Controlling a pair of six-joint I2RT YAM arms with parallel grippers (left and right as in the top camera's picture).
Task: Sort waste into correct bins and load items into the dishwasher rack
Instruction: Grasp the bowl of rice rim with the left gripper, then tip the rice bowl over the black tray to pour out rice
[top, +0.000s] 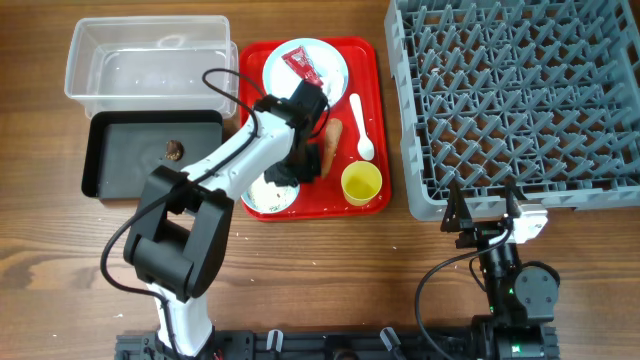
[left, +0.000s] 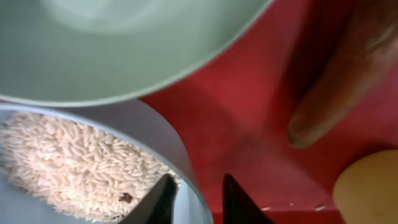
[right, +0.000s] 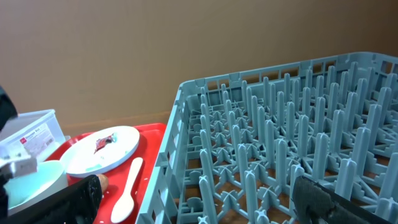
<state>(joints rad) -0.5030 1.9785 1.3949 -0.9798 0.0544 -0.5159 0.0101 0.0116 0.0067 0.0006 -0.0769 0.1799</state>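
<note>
My left gripper (top: 291, 172) hangs low over the flat red serving tray (top: 375, 70). In the left wrist view its jaws (left: 198, 182) are nearly closed and straddle the rim of a pale blue bowl (left: 158, 134) holding white rice (left: 68, 162). A second pale bowl (left: 124, 43) sits just beyond. The rice bowl (top: 268, 197) is at the tray's front left. The carrot (top: 333, 145), white spoon (top: 362, 125) and yellow cup (top: 361, 183) lie on the tray. The red packet (top: 303, 67) lies on the plate (top: 330, 60). My right gripper (top: 483, 215) is open and empty at the rack's (top: 520, 100) front edge.
The clear tub (top: 150, 60) stands at the back left. In front of it is the black tray (top: 110, 150) with a small brown lump (top: 173, 150) in it. My left arm lies across the tray's left half. No tissue shows.
</note>
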